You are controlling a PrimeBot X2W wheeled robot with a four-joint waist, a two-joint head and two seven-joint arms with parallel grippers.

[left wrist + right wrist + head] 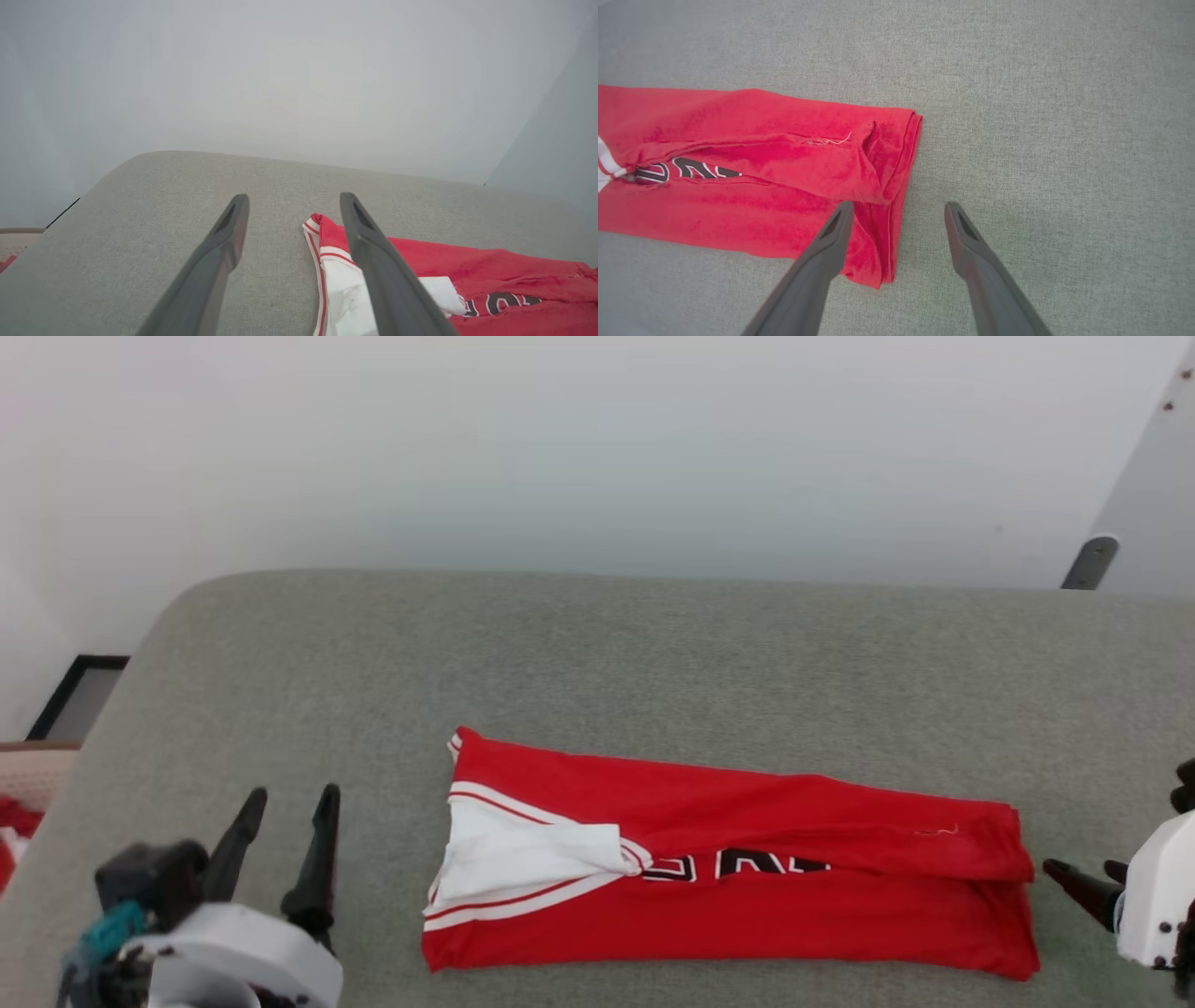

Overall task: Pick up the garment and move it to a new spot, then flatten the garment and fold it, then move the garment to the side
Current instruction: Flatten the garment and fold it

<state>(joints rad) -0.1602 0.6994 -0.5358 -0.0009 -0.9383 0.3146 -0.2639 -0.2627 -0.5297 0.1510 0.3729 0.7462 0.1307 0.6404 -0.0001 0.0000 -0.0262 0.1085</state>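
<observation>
Across most of the head view spreads a grey woven pad (653, 644), with a pale wall (560, 448) behind it toward twelve o'clock. We find the garment (747, 915) lying flat on this pad, toward six o'clock from its middle. It is folded into a long red band running from nine o'clock to three.

Our left gripper (291, 793) hangs at eight o'clock in the head view, apart from the garment's nine o'clock end. Its two dark fingers are spread, with only bare pad between them. In its own wrist view one finger crosses in front of the white cloth.

Our right gripper (899, 205) sits at four o'clock in the head view, just beside the garment's red hem end. Its fingers are also spread wide and hold nothing. In its wrist view one fingertip lies over the hem corner and the other over bare pad (whether that tip touches the cloth we cannot tell).

At the garment's nine o'clock end a white sleeve end (523, 859) is folded across the red, edged with double white stripes. Black-and-white lettering (747, 866) peeks out of the middle fold. A pale loose thread (831, 140) lies near the hem.
</observation>
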